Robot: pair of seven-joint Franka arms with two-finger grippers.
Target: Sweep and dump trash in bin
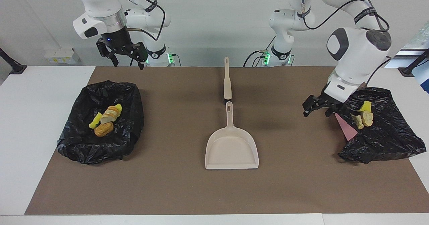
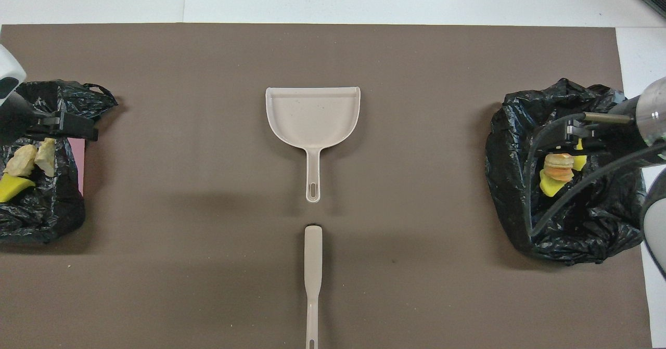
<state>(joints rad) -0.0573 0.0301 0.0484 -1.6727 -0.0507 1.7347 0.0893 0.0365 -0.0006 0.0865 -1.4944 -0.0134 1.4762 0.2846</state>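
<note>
The trash lies in two bins lined with black bags. Yellow chunks and bread rolls (image 1: 106, 118) lie in the bin (image 1: 80, 144) at the right arm's end, also in the overhead view (image 2: 558, 171). More pieces (image 1: 363, 116) lie in the bin (image 1: 385, 141) at the left arm's end, also in the overhead view (image 2: 25, 164). My right gripper (image 1: 129, 62) is open, raised over the robots' side of its bin. My left gripper (image 1: 316, 112) is open and empty, raised over its bin's rim. It also shows in the overhead view (image 2: 70, 126).
A beige dustpan (image 1: 232, 148) lies mid-table, handle toward the robots, also in the overhead view (image 2: 312, 117). A beige brush (image 1: 227, 80) lies in line with it, nearer to the robots. A pink wall (image 1: 347, 129) shows on the outside of the left arm's bin.
</note>
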